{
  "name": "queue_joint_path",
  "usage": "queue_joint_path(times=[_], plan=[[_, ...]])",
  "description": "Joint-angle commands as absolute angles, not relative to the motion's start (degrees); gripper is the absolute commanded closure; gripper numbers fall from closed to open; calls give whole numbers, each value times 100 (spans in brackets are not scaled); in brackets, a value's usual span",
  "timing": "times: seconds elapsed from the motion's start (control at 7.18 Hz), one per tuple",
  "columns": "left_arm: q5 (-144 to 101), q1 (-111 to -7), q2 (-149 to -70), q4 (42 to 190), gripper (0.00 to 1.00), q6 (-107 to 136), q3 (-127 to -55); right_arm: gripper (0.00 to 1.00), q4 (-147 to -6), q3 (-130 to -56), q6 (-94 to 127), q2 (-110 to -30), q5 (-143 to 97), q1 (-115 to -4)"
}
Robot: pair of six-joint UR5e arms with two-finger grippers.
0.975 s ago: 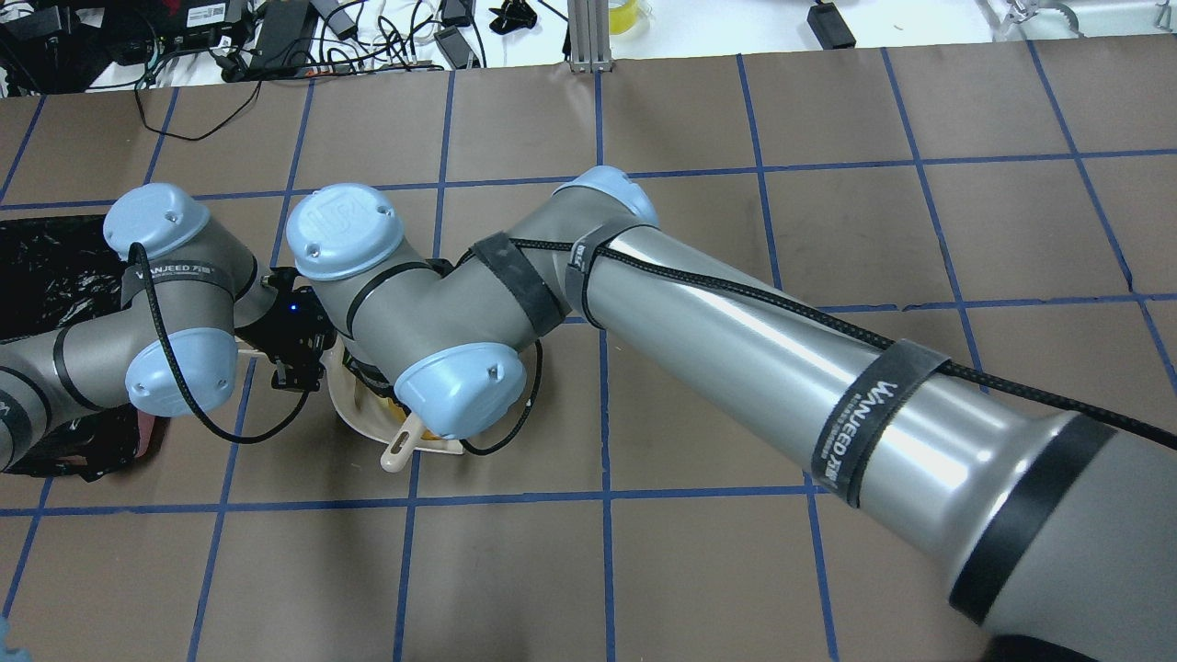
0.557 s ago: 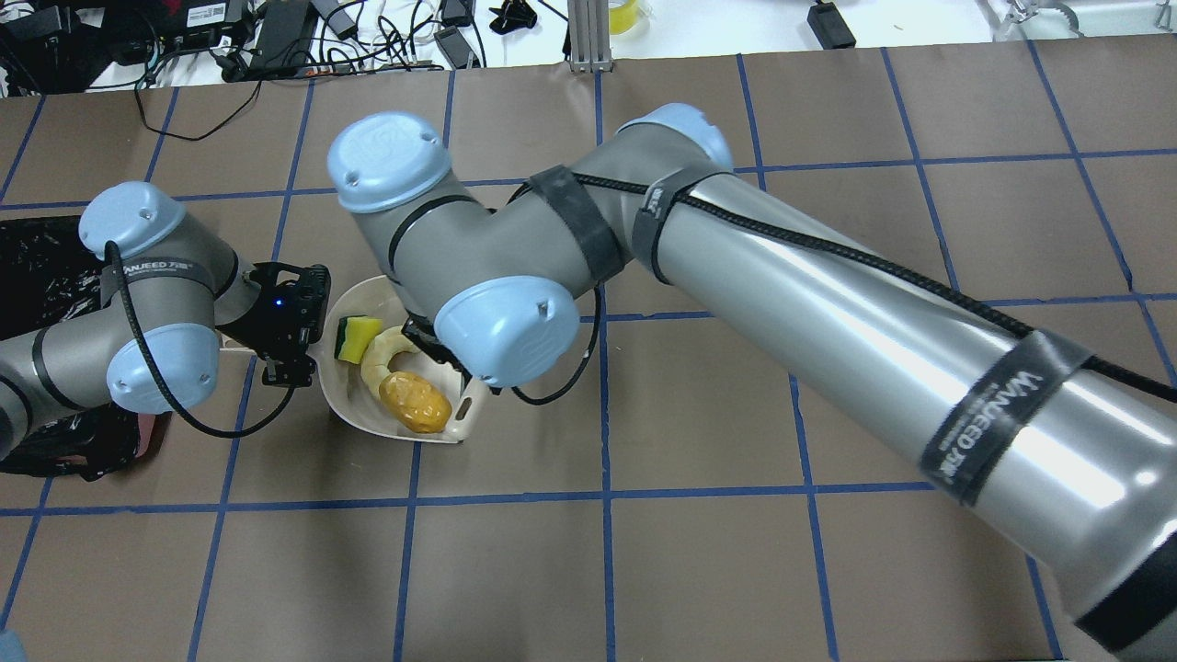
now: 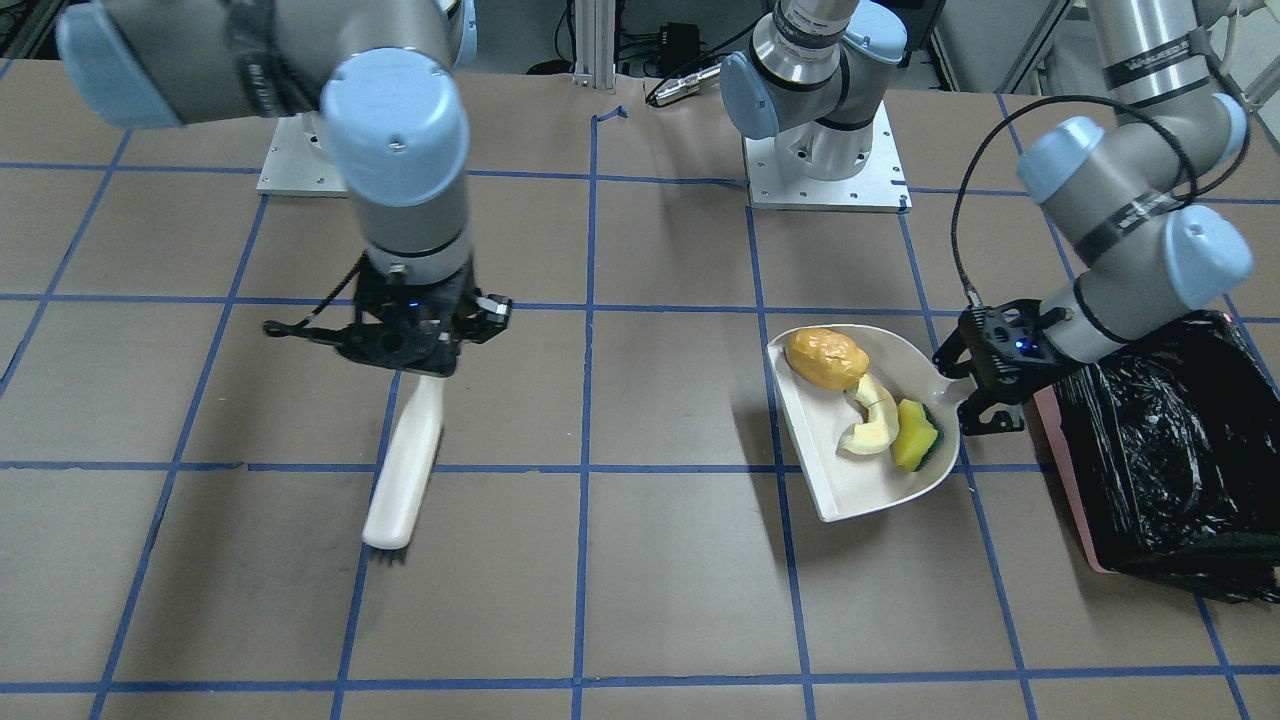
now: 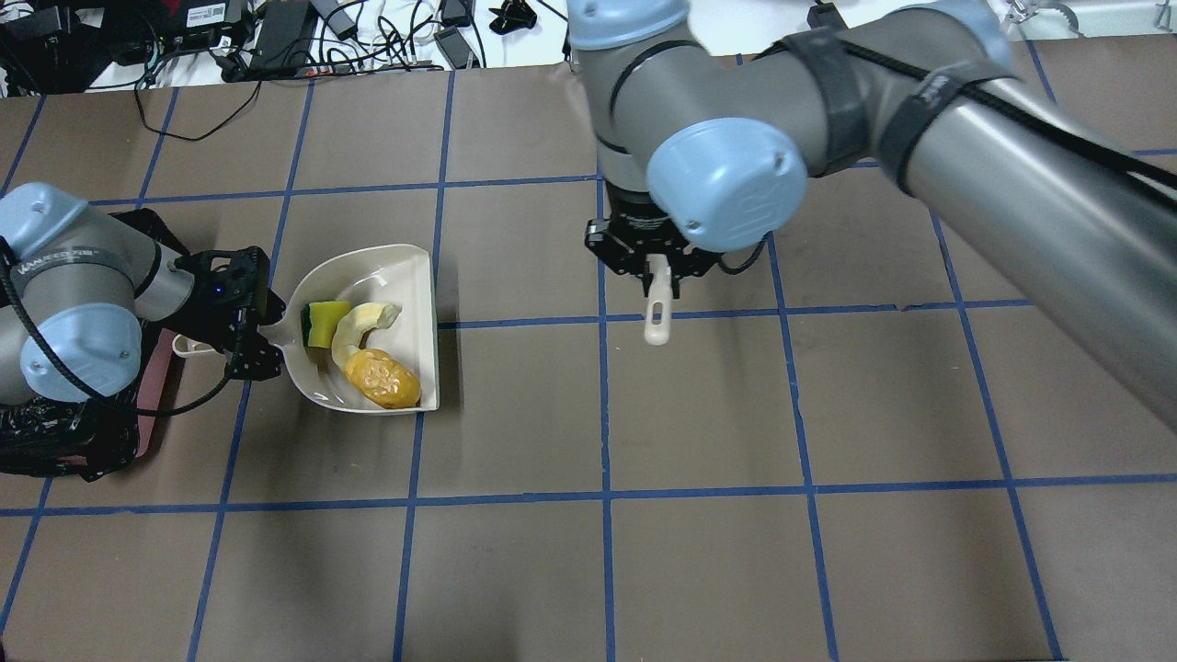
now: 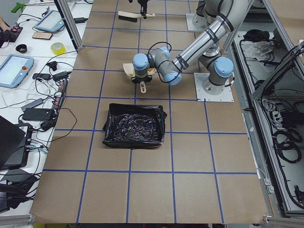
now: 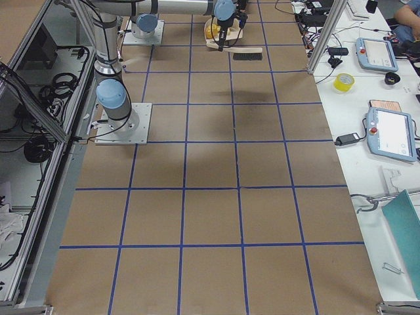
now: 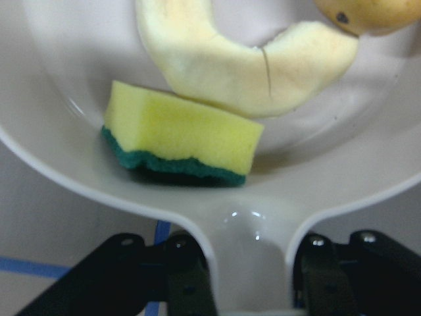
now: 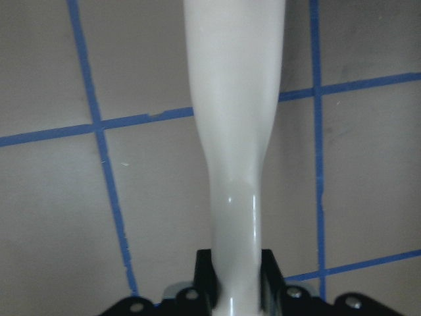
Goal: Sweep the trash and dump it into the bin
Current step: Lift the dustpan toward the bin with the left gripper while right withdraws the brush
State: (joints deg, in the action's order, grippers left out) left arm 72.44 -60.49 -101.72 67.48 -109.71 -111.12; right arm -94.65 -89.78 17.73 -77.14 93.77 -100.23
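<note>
Left gripper (image 4: 262, 324) is clamped on the stubby handle of the beige dustpan (image 4: 391, 271), its two black fingers (image 7: 187, 280) pinching either side in the wrist view. All three pieces of trash sit in the pan: the yellow sponge chunk (image 4: 322, 324) is tucked at the rounded back wall nearest the handle, the curved tan piece (image 4: 354, 324) just beside it, and the golden-brown lump (image 4: 382, 380) touches that curve's end, close to the pan's straight open lip. That lip faces the middle of the table (image 4: 699, 552), and none of the three reaches over it. A shadow falls on the table past the lip in the front view, so whether the pan rests on the surface I cannot tell. The bin (image 3: 1100, 450), pink with a crinkly black liner, stands at the robot's left end of the table, its near rim just behind the left gripper; the pan is beside the bin, not over it. Over to the right gripper (image 4: 655, 271): it is closed round the handle of the beige brush (image 3: 405, 470), which hangs tilted with the black bristles (image 3: 388, 550) at the low end, pointing away from the robot. Pan and brush are well apart, with a broad stretch of brown, blue-gridded table between them.
</note>
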Motion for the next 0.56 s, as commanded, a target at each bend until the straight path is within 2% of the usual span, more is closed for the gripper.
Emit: queue_joint_path(times=[0.0,0.14,0.42], plan=[[7005,-5417,-10134,8448,100,-10969,-9867,100,-9597,-9263,409,-7814,9317,-8610],[7040,-4988,-10134,8968,100,-10934,-9400,100,-10094,-9516,-126,-7805,9299,-8204],[7415,-4056,-10212,9070,100,-10925,-9019,100,-10974,-10105,-1199,-7796,9334,-7536]])
